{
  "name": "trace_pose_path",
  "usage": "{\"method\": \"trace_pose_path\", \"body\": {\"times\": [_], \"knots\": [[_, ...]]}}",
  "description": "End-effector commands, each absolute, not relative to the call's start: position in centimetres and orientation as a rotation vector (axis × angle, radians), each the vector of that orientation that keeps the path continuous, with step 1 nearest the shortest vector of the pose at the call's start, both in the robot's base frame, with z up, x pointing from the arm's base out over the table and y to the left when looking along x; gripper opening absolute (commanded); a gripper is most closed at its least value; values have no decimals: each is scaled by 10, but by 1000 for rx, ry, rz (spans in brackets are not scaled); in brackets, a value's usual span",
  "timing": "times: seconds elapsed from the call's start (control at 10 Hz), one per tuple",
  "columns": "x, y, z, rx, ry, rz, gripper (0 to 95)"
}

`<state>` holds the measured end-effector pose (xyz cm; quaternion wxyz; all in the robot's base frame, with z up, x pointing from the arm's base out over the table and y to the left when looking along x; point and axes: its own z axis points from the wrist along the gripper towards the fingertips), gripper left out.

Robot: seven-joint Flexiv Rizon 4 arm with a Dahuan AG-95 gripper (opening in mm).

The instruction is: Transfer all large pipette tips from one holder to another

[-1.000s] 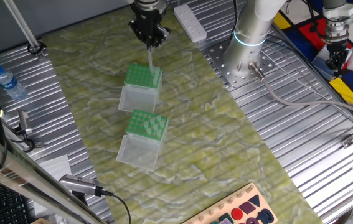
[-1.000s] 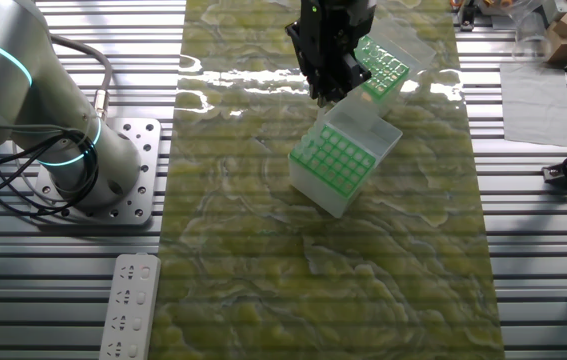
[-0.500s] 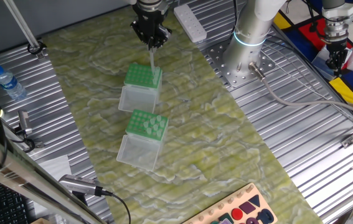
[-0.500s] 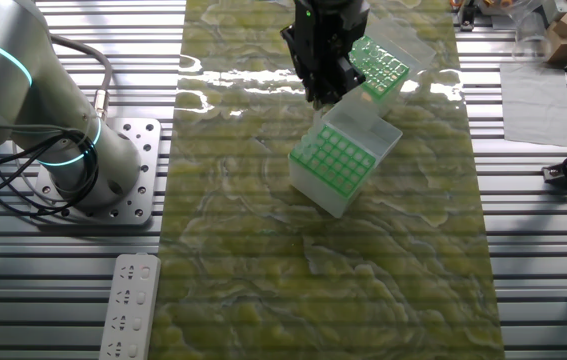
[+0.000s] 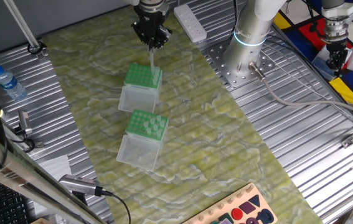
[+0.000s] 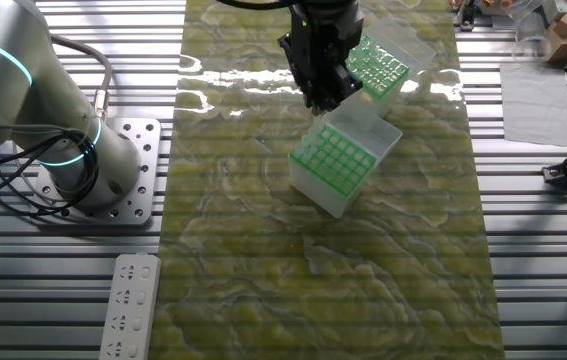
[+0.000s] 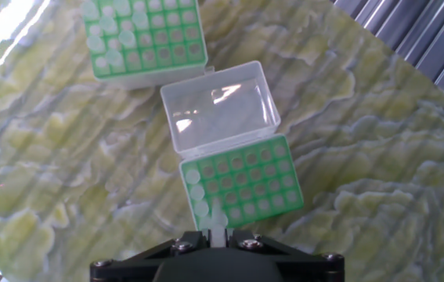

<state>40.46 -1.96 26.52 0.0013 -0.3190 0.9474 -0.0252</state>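
I hold my tool (image 5: 150,41) above the far green-topped box (image 5: 140,88), and a single large pipette tip (image 5: 150,61) hangs from between my fingers, clamped by its wide end with the point down. In one fixed view the tip's point sits just over the back edge of that box's green grid; whether it has entered a hole I cannot tell from here. The hand view looks straight down the tip (image 7: 217,221) onto the grid (image 7: 241,182) with its clear lid (image 7: 221,106) folded open behind it. A few tips already stand along the left column of that grid, and most holes are bare.

The other box (image 7: 142,34) shows a cluster of tips in its left part, so I judge that one to be the source and the box under me the destination. The step in hand is placing: I am carrying one tip over the receiving holder and lining it up with a free hole beside the filled ones.

The next move calls for a straight descent with the tip kept vertical and centred on the hole, then an opening of the fingers only once the tip is seated. A slight sideways error would land the point on the green web between holes and bend or flick the tip. The boxes sit loose on the marbled mat (image 5: 182,124) of the bench, so a hard push could shift them.
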Motion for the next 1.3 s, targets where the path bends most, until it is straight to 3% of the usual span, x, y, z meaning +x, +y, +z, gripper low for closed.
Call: {"method": "trace_pose_path", "body": {"times": [0.1,0.7,0.8,0.9,1.0,1.2,1.3], "knots": [[406,-20,262,-1003,2968,-77,0],[411,-19,251,-1026,2945,-85,0],[412,-19,249,-1040,2940,-86,190],[412,-19,248,-1058,2931,-87,190],[412,-19,248,-1065,2927,-89,380],[413,-19,247,-1066,2927,-89,380],[414,-16,247,-1030,2944,-86,190]]}}
